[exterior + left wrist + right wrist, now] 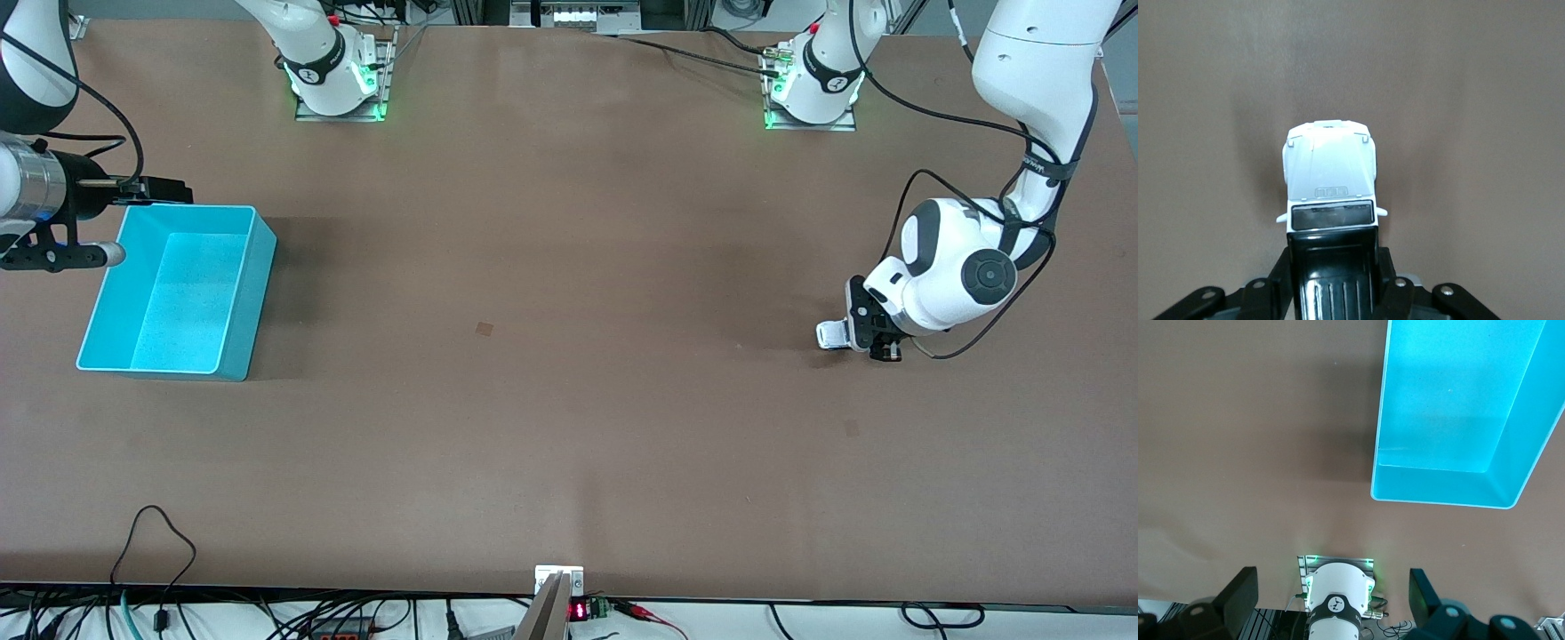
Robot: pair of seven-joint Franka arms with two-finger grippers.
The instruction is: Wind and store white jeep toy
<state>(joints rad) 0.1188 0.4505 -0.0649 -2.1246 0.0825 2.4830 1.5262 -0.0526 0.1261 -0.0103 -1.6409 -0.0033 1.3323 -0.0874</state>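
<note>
The white jeep toy point(834, 334) is down at the tabletop near the left arm's end of the table. My left gripper point(867, 336) is shut on its rear part. In the left wrist view the white hood of the jeep toy point(1330, 170) sticks out past my left gripper point(1331, 283), whose black fingers point(1390, 290) press against both sides of the glossy black roof. My right gripper point(151, 222) hangs open and holds nothing, over the rim of the turquoise bin point(258, 267) at the right arm's end. The right wrist view shows that bin point(1438, 483) with nothing in it, and my right gripper point(1331, 593) spread wide.
Both arm bases point(338, 80) point(813, 89) stand along the table edge farthest from the front camera. Cables and a small display unit point(560, 591) line the nearest edge. A small dark mark point(484, 329) lies mid-table.
</note>
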